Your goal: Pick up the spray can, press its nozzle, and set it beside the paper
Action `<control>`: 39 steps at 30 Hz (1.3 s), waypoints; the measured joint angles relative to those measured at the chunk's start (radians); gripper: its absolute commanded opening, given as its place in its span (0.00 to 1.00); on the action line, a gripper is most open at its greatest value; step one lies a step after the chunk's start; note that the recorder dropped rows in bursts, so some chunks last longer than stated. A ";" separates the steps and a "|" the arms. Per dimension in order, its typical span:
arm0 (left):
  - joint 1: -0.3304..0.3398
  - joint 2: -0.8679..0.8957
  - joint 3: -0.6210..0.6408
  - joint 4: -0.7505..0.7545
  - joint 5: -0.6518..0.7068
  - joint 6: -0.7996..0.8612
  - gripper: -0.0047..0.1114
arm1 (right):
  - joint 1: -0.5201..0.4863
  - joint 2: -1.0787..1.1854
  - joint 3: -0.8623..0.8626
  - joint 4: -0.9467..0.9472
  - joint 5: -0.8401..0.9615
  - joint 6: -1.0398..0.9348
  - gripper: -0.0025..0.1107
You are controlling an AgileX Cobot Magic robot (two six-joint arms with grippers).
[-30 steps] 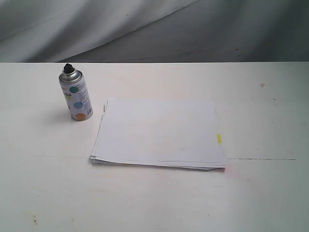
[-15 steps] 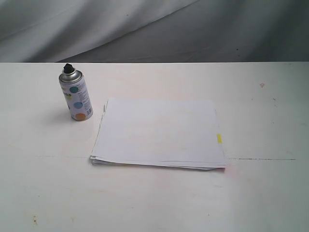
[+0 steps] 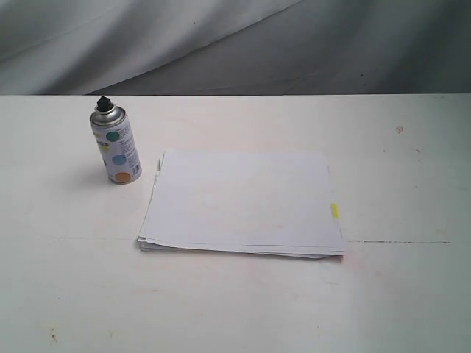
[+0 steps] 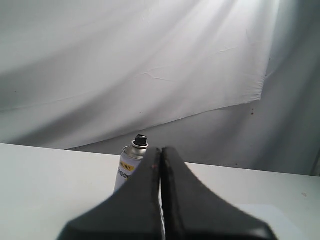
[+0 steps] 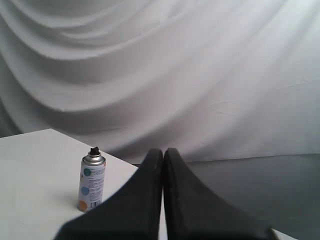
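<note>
The spray can (image 3: 115,145) stands upright on the white table, just left of the paper (image 3: 243,202), with its black nozzle (image 3: 104,102) on top. A yellow tab (image 3: 334,210) marks the paper's right edge. Neither arm shows in the exterior view. In the left wrist view my left gripper (image 4: 161,150) is shut and empty, and the spray can (image 4: 128,167) stands beyond it, partly hidden by the fingers. In the right wrist view my right gripper (image 5: 163,151) is also shut and empty, with the spray can (image 5: 91,183) off to one side, well apart.
A grey draped cloth (image 3: 221,44) hangs behind the table's far edge. A thin dark seam line (image 3: 401,242) runs across the table (image 3: 397,294) to the right of the paper. A small speck (image 3: 399,129) marks the far right surface.
</note>
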 measured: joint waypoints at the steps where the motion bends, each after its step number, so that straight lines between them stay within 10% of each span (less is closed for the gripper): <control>1: 0.000 0.000 0.000 0.000 0.000 0.000 0.04 | 0.000 0.000 0.000 0.000 0.000 0.000 0.02; 27: 0.000 0.000 0.000 0.000 0.000 0.000 0.04 | 0.229 -0.073 0.218 -0.291 -0.586 0.256 0.02; 39: 0.000 0.000 0.000 0.000 0.000 0.000 0.04 | 0.229 -0.063 0.288 -1.376 -0.593 1.465 0.02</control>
